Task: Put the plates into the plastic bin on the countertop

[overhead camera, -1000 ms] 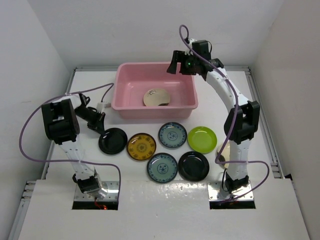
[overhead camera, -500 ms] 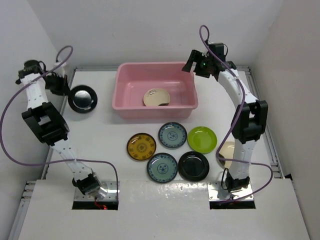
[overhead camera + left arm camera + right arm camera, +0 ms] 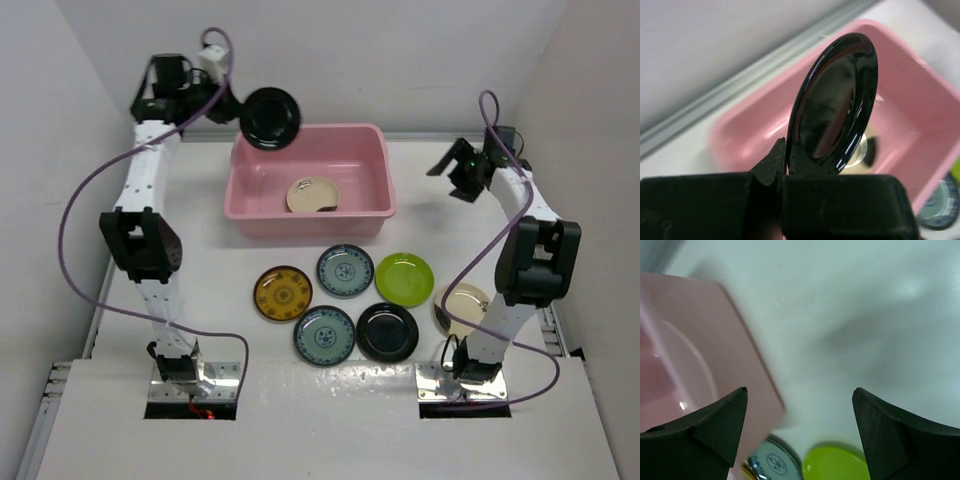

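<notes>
My left gripper (image 3: 238,108) is shut on the rim of a glossy black plate (image 3: 270,117) and holds it on edge high over the back left corner of the pink bin (image 3: 375,140). The left wrist view shows the gripper (image 3: 786,155), the black plate (image 3: 835,105) and the bin (image 3: 900,65) below. A cream plate (image 3: 313,194) lies in the bin. My right gripper (image 3: 455,170) is open and empty, to the right of the bin above the countertop (image 3: 440,225). In the right wrist view it (image 3: 800,395) hangs beside the bin.
In front of the bin lie a yellow-brown plate (image 3: 283,292), two blue-grey plates (image 3: 345,270) (image 3: 324,335), a lime green plate (image 3: 404,278) and a black plate (image 3: 387,331). A cream plate (image 3: 463,305) sits partly behind the right arm. White walls close in at the back, left and right.
My left arm picked the black plate off the table, swung it out left, then up over the bin's back left corner. My right gripper moved right, away from the bin.
</notes>
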